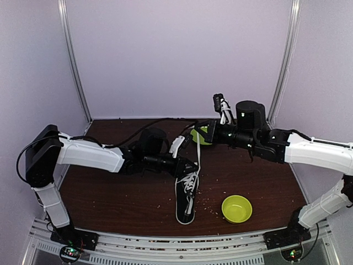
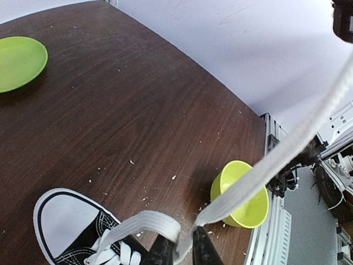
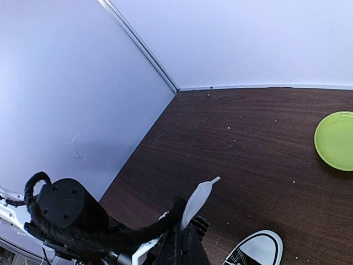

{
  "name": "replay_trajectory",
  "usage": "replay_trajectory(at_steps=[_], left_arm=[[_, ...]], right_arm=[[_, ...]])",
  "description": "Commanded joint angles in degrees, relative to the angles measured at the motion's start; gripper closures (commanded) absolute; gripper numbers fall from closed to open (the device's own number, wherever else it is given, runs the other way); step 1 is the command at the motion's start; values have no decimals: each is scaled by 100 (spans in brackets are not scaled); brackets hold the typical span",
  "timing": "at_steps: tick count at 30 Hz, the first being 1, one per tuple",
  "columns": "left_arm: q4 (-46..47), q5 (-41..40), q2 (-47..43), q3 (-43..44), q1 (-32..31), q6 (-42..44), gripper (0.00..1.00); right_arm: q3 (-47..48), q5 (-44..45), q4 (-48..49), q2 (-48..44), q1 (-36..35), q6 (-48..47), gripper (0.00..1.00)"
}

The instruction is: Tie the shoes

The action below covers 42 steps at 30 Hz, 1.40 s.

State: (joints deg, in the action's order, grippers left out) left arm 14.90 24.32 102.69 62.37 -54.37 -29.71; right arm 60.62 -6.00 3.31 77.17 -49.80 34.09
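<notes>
Sneaker (image 1: 186,199), black canvas low-top with a white toe cap and white rubber rim, lies flat on its sole about mid-desk, toe toward the back wall and heel toward the near edge. A white lace (image 1: 198,157) leaves its eyelets in a short flat loop, then runs taut, upward and beyond the toe.

The left fingers (image 2: 162,251) hang just above the sneaker's lacing. They stand narrow, with the fold of the lace between them; whether they pinch it or merely bracket it cannot be told. The right fingers (image 3: 190,251), higher and past the sneaker's toe, are closed tight on the far stretch of the same lace, and its tip pokes out above them.

A lime-green bowl (image 1: 236,208) stands upright to the right of the sneaker's heel, apart from it. A flat lime-green plate (image 3: 336,141) lies beyond the toe, toward the back wall, partly hidden by the right arm in the top view.

The desk (image 1: 110,193) is dark brown wood grain, with pale crumbs (image 2: 131,162) scattered around the sneaker, thickest between its heel and the bowl. Plain pale lilac walls (image 1: 176,55) enclose the desk behind and on both sides, with slim metal posts (image 1: 74,61) at the back corners. A slotted aluminium rail (image 1: 182,245) runs along the near edge, behind the sneaker's heel.
</notes>
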Motion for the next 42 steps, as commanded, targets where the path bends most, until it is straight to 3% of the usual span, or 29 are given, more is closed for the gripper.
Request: replay_trajectory(at_steps=[1,8,16,24,27,36,38,42], left_arm=[[291,228,66,77,34,-17,83],[723,385,-1,-187,35,-124,83],[563,247,90,-89,32,-98,83],[402,68,105,-59,34,-70,100],[459,-60,-13,-222,37,-62,100],[685,-220,-466,-867,37,-47,100],[756,-267,-522,-1006,32,-92,100],[849,-354,-611,-1173,38,-175,100]], right_arm=[[151,-68,178,59,-30,46,100],[151,-48,186,95,-30,57,100],[185,-166,235,149,-30,107,100],[205,-235,201,273,-35,117,100],[185,-168,179,373,-43,111,100],[950,303,-989,1499,-208,243,100],[1248,222,-1218,1819,-306,224,91],[1365,-32,-1122,2004,-372,223,52]])
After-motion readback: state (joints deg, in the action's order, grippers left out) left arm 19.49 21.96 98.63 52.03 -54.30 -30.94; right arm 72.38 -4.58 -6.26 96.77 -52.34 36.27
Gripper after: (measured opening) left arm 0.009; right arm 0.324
